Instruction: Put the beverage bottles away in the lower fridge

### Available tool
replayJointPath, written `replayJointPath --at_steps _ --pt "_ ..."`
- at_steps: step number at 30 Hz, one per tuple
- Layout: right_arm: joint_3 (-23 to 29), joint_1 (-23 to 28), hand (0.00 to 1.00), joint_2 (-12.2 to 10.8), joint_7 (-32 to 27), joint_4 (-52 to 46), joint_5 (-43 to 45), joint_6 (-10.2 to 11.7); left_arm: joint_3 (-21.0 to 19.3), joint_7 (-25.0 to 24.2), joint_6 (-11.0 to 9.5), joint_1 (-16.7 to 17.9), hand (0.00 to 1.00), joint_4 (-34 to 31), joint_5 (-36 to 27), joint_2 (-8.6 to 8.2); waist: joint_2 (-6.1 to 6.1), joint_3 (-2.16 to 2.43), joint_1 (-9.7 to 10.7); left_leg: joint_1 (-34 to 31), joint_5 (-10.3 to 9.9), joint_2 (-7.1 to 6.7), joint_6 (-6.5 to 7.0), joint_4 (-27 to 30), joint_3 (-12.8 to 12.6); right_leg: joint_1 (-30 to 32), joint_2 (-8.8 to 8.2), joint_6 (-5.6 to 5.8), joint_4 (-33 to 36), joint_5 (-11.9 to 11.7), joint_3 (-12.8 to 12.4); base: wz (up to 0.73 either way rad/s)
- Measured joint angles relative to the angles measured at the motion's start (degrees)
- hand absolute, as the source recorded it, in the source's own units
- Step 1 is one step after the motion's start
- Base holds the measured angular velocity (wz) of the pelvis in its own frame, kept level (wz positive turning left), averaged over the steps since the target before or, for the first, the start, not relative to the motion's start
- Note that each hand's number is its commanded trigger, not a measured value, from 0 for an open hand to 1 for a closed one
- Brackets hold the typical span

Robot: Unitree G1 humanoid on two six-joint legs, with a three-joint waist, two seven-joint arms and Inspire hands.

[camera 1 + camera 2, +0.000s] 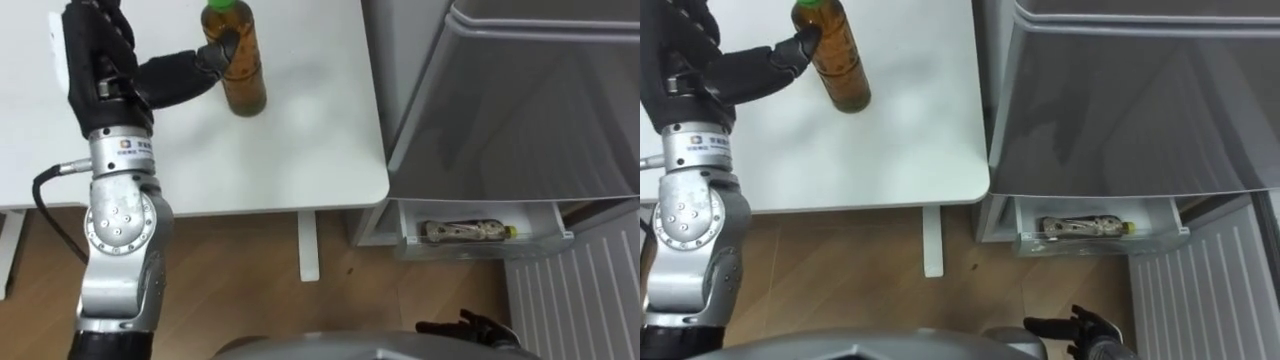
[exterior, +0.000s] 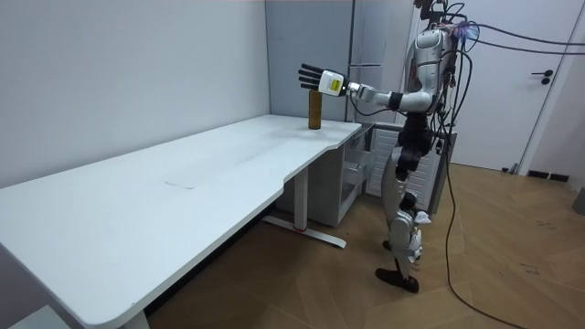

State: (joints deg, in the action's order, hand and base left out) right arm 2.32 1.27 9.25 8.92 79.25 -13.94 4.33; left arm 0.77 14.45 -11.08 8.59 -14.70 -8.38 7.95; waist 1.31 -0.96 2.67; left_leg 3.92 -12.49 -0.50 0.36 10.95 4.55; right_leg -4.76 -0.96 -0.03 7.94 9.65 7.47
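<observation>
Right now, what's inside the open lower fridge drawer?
One bottle lies on its side in the drawer. The drawer's rear is covered by the grey fridge panel above.

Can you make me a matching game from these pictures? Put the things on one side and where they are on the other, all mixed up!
Things:
1. brown bottle with a green cap
2. lying bottle
3. left hand
4. right hand

Places:
A. inside the open fridge drawer, low down
B. standing upright on the white table
C. low at the bottom edge of the eye views, over the wooden floor
D. raised over the table, thumb in front of the standing bottle

Pairs: 1-B, 2-A, 3-D, 4-C
</observation>
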Motion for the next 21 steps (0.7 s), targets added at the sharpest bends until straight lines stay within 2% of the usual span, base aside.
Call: replayJointPath --at_steps 6,13,21 --pt "0.06 0.15 0.0 0.0 0.52 0.01 0.12 0.49 -0.51 -1.8 0.0 0.0 0.0 2.24 -0.01 -0.02 0.08 0.04 0.0 0.57 0.0 0.22 -0.01 -0.13 -1.26 -0.18 0.07 -0.02 0.06 -0.01 -0.36 -0.06" --pt "0.72 0.74 0.0 -0.02 2.39 -0.03 0.47 1.14 -0.65 -4.13 0.01 0.0 0.0 2.77 -0.23 -0.05 0.23 0.19 0.28 0.64 -0.01 0.25 -0.01 -0.19 -1.38 -0.12 0.07 -0.05 0.22 -0.03 -0.37 -0.01" --pt "2.84 1.28 0.0 -0.02 2.77 -0.03 1.38 1.19 -0.75 -4.92 0.0 0.0 0.0 6.81 -0.16 0.01 0.05 0.62 0.39 0.89 -0.01 0.38 -0.01 -0.19 -1.38 -0.13 0.17 -0.09 0.75 -0.06 -0.35 0.0"
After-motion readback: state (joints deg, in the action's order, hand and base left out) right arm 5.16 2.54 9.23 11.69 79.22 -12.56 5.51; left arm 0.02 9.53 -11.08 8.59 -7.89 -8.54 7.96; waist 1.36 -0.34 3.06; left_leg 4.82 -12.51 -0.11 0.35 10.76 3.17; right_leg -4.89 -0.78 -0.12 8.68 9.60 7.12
